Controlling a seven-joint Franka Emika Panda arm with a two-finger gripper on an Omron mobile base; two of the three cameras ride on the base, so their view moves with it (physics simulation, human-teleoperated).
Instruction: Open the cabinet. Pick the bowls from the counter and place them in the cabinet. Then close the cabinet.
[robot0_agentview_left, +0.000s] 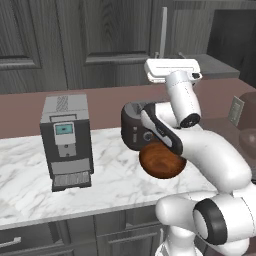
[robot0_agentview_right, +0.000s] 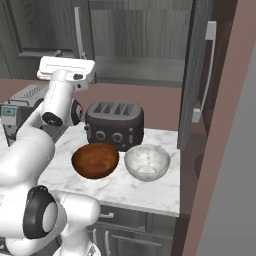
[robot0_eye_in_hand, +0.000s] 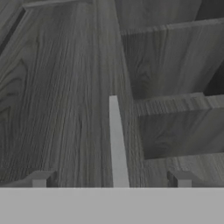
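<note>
My gripper (robot0_eye_in_hand: 111, 179) is open, high up in front of the cabinet's left door (robot0_eye_in_hand: 65, 96). That door's silver bar handle (robot0_eye_in_hand: 116, 140) runs between the two fingertips (robot0_eye_in_hand: 41, 178) without touching them. The right door (robot0_agentview_right: 200, 75) stands swung open, and the bare shelves (robot0_eye_in_hand: 175, 83) show inside. From the base views the gripper (robot0_agentview_left: 168, 55) (robot0_agentview_right: 70, 54) faces the handle (robot0_agentview_left: 163, 27) (robot0_agentview_right: 77, 30). On the marble counter (robot0_agentview_right: 150, 192) the reddish-brown bowl (robot0_agentview_right: 95, 160) (robot0_agentview_left: 160, 162) and the pale grey-white bowl (robot0_agentview_right: 147, 162) sit side by side in front of the toaster.
A black toaster (robot0_agentview_right: 114, 122) (robot0_agentview_left: 131, 127) stands behind the bowls. A grey coffee machine (robot0_agentview_left: 66, 140) is further left on the counter. The open right door juts out over the counter's right end. Drawer fronts (robot0_agentview_left: 75, 235) run below the counter edge.
</note>
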